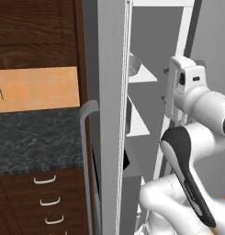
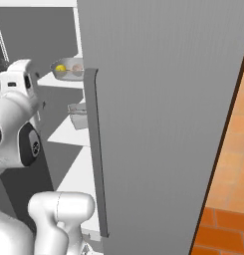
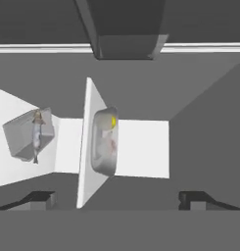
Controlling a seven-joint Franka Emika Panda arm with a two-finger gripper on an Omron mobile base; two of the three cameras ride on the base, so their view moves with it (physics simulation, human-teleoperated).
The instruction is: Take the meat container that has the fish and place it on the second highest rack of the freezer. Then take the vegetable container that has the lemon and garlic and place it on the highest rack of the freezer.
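In the hand view the end effector stands with its two dark fingertips spread wide apart, nothing between them, drawn back from the freezer shelves. The white arm rises in front of the open freezer compartment, its hand level with the upper racks.

Nearest the viewer in the right base view is the grey freezer door with its long vertical handle, swung open and hiding part of the interior.

Past the door, on the second highest rack, sits the meat container, a straight-walled grey tray. In the hand view the fish lies across it, one end sticking out past its wall.

Above that, on the highest rack, rests the vegetable container, round-cornered and shallow, with the lemon and the garlic side by side in it. The hand view shows this tray near the front edge of its rack.

To the left in the left base view, a dark marbled surface runs under orange wall tiles, with wooden drawers beneath.
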